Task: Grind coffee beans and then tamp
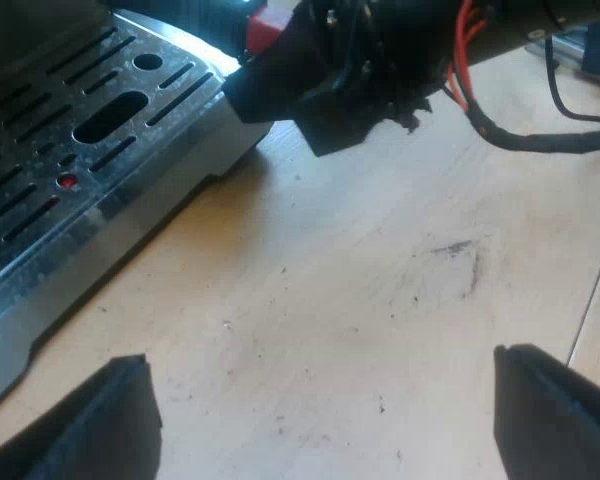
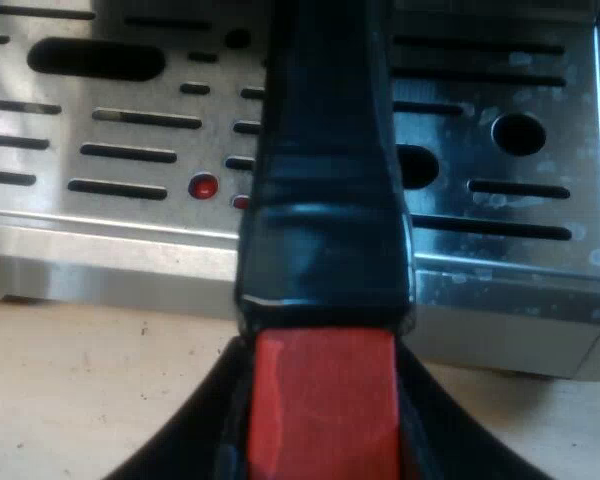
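The holder's dark handle [image 2: 325, 150] runs out over the espresso machine's metal drip tray [image 2: 500, 190] and ends in red [image 2: 325, 400]. My right gripper [image 2: 325, 440] is shut on that handle, one black finger [image 2: 205, 430] on either side of the red end. From my left wrist, the right gripper [image 1: 320, 80] hangs at the corner of the drip tray [image 1: 40, 250], with the red end [image 1: 268, 28] showing by it. My left gripper [image 1: 320, 360] is open wide just above the wooden table [image 1: 360, 280], holding nothing, a short way off the tray.
The drip tray has slots and a small red float [image 1: 68, 181] in it. Dark coffee specks and a smudge [image 1: 455, 250] mark the table between my left gripper and the right arm. A seam in the tabletop [image 1: 595, 290] runs close by.
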### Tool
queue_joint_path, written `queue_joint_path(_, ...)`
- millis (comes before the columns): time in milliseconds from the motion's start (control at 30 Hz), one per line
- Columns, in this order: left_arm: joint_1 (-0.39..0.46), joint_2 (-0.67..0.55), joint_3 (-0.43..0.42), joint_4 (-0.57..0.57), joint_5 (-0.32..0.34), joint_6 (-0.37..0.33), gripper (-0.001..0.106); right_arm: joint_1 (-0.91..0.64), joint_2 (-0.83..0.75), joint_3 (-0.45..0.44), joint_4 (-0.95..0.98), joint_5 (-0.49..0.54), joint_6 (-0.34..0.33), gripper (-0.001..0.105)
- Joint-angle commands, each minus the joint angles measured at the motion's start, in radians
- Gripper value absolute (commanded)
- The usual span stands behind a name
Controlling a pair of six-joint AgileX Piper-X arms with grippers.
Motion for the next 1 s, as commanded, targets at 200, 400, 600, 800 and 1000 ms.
queue_joint_path(200, -0.005, -0.006, -0.001, -0.011, -0.001, 0.008, 0.072, 0.109, -0.089, 0.073, -0.018, 0.101, -0.002, 0.000)
queue_joint_path(400, -0.005, -0.006, -0.001, -0.011, -0.001, 0.008, 0.072, 0.162, -0.134, 0.101, -0.016, 0.160, 0.006, 0.000)
queue_joint_path(600, -0.005, -0.006, -0.001, -0.011, -0.011, 0.006, 0.072, 0.203, -0.174, 0.100, 0.048, 0.175, 0.031, 0.000)
queue_joint_path(800, -0.005, -0.078, -0.043, 0.020, -0.074, 0.001, 0.072, 0.241, -0.205, 0.100, 0.130, 0.175, 0.054, 0.000)
queue_joint_path(1000, -0.005, -0.150, -0.075, 0.030, -0.115, 0.001, 0.075, 0.373, -0.316, 0.100, 0.257, 0.157, 0.050, 0.000)
